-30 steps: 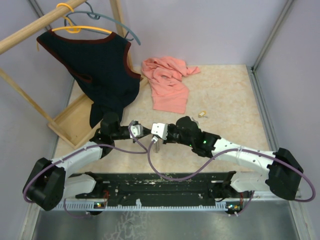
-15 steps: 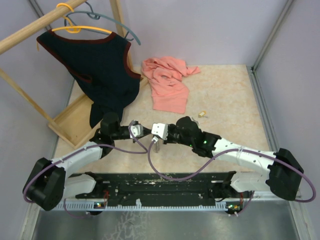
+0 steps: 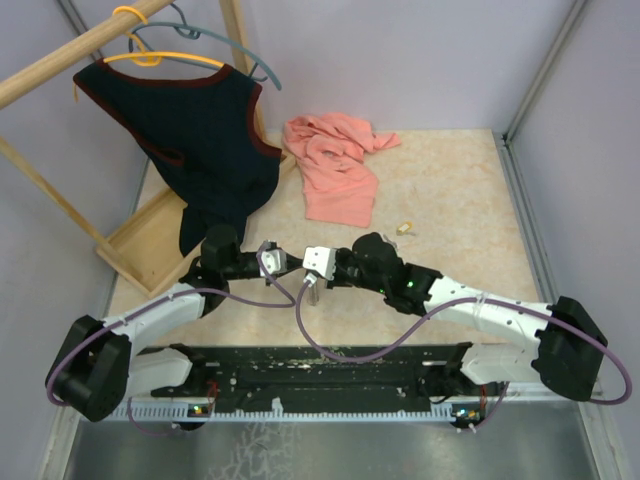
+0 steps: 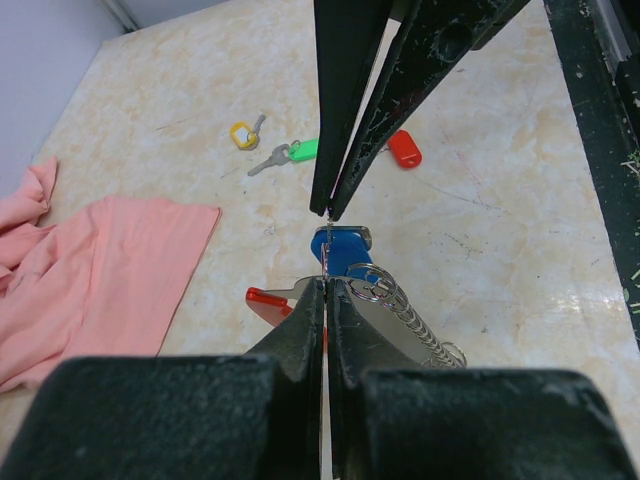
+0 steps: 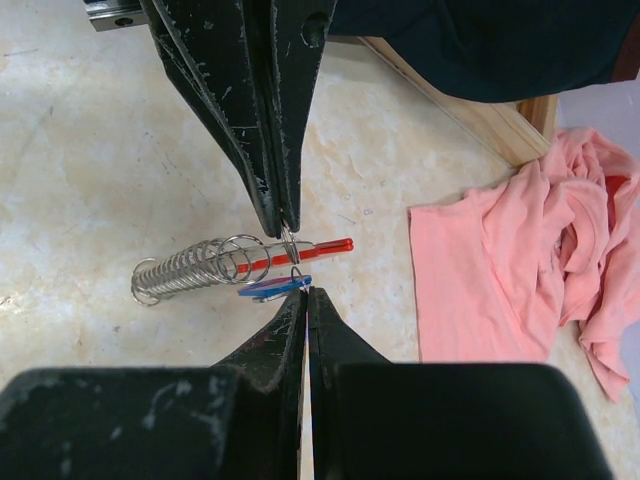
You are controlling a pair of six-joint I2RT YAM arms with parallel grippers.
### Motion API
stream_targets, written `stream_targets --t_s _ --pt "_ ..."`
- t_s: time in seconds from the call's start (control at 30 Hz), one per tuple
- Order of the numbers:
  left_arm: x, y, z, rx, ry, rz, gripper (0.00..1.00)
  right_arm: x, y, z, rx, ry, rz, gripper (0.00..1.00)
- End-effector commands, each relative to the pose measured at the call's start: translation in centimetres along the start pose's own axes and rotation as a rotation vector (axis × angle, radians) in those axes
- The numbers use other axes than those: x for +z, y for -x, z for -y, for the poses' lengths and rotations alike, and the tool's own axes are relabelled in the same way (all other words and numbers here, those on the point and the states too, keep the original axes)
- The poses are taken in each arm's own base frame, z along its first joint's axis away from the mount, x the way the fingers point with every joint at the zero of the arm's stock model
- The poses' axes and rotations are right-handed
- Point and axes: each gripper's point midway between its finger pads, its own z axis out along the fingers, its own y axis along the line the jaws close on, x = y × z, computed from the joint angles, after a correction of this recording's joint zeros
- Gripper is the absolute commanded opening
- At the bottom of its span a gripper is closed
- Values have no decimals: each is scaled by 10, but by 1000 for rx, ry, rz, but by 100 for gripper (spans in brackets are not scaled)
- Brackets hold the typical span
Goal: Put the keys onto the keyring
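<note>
My two grippers meet tip to tip low over the table near its front. The left gripper (image 4: 326, 284) is shut on a thin wire ring of the keyring, whose red side (image 4: 268, 301) and metal coil (image 4: 412, 318) hang just below. The right gripper (image 5: 305, 293) is shut on the small loop of the blue key (image 5: 272, 288), right beside the keyring's red bar (image 5: 318, 247) and coil (image 5: 190, 271). On the table beyond lie a green key (image 4: 300, 151), a red key (image 4: 404, 148) and a pale yellow key (image 4: 243, 133).
A pink cloth (image 3: 335, 170) lies at the back middle. At the back left, a dark vest (image 3: 205, 140) hangs from a wooden rack (image 3: 140, 250). A black rail (image 3: 330, 365) runs along the table's near edge between the arm bases.
</note>
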Motion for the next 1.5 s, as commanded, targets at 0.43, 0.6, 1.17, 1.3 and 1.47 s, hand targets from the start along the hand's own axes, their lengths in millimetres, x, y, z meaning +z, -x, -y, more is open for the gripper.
stream_targets --t_s 0.43,0.6,1.17,1.3,1.47 --pt "0 7 2 24 -21 25 0 -2 38 18 -23 -56 112 0" --pt "0 7 2 22 -21 24 0 -2 39 16 -21 -41 117 0" --pt "1 10 3 15 -35 35 0 4 45 8 -37 -7 123 0" --pt "1 12 3 17 -31 40 0 5 49 7 -40 -7 131 0" --pt "1 14 5 23 -40 49 0 6 49 7 -44 -7 130 0"
